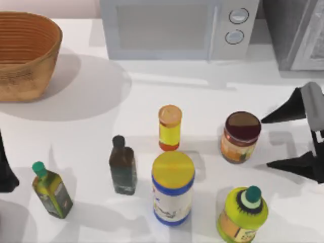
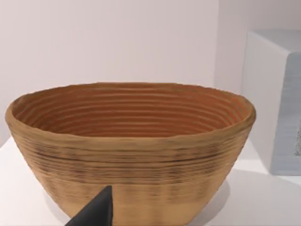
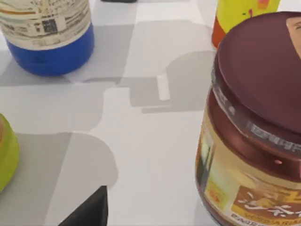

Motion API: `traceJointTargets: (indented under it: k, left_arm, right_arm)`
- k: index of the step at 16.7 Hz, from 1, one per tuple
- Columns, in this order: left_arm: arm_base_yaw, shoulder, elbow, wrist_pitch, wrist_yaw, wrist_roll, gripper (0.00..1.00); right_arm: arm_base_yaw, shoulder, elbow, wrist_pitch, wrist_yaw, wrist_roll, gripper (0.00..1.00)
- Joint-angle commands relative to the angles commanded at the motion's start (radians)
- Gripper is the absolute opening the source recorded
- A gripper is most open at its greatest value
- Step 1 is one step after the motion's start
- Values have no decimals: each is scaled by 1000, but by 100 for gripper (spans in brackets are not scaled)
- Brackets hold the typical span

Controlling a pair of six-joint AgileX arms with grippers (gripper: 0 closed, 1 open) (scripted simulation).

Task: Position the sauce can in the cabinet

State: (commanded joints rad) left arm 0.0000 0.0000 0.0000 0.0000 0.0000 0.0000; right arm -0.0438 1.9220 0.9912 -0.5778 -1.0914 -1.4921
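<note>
Maroon-lidded and orange-labelled, the sauce can [image 1: 241, 136] stands upright on the white counter [image 1: 152, 96], right of centre, with its long axis vertical. The slim yellow bottle [image 1: 169, 127] stands well to its left, and the green-capped bottle [image 1: 243, 215] nearer the front edge.

The right claw [image 1: 289, 139] sits at the counter's right edge, released, its two dark fingers [image 1: 283, 112] spread wide and pointing toward the can. The can lies directly to the claw's left, just beyond the fingertips, roughly on the line between them; no contact yet. In the right wrist view the can [image 3: 254, 127] looms close ahead.

The left claw [image 1: 6, 174] is parked at the counter's far left, facing the woven basket [image 2: 131, 150]; I cannot tell whether it is released or clenched. The right arm is plainly the nearer one.

The cabinet [image 1: 296, 33] stands at the rear right corner, beside the microwave [image 1: 177, 28].

Judgement: a short level advance leftward would bracket the can.
</note>
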Motion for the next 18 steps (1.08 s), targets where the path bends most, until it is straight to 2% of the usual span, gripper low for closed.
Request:
traceJointTargets:
  k: [3, 6, 13, 18]
  left_arm:
    - [0, 0, 0, 0, 0, 0, 100]
    - [0, 0, 0, 0, 0, 0, 100]
    - [0, 0, 0, 0, 0, 0, 100]
    - [0, 0, 0, 0, 0, 0, 100]
  right_arm:
    - [-5, 202, 107, -47, -153, -150, 100]
    - [-7, 309, 165, -70, -254, -233, 100]
    - [-2, 326, 172, -72, -271, -245, 100]
    - [16, 296, 150, 45, -277, -120, 100]
